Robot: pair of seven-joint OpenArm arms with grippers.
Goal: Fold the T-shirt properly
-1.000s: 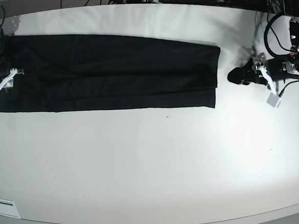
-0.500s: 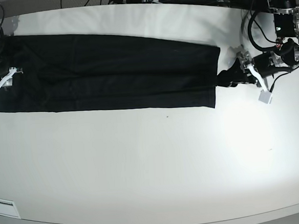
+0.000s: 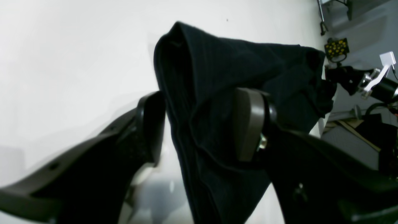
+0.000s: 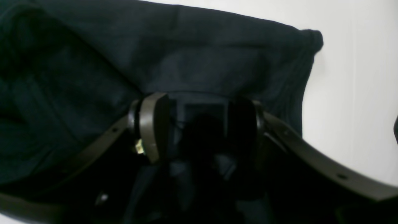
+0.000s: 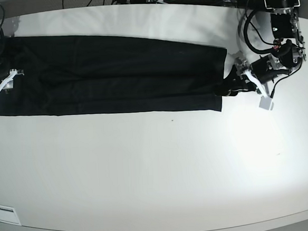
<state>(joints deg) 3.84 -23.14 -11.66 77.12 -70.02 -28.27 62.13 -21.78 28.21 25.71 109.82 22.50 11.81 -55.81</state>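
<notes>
Across the top half of the big white table (image 5: 163, 167), from about 9 o'clock to 2 o'clock in the base view, lies the black T-shirt, folded into a long flat strip. At 3 o'clock sits the left gripper (image 5: 227, 86), right at the shirt's short edge. Its wrist camera shows its fingers (image 3: 248, 124) spread wide, one on each side of a raised fold of shirt (image 3: 211, 93). Neither pad touches the cloth, so nothing is squeezed. At 9 o'clock the right gripper (image 4: 199, 124) hovers above the shirt's other end (image 4: 93, 77). Its fingers (image 4: 154, 124) are apart too, with dark cloth under and between them. They do not pinch it.
</notes>
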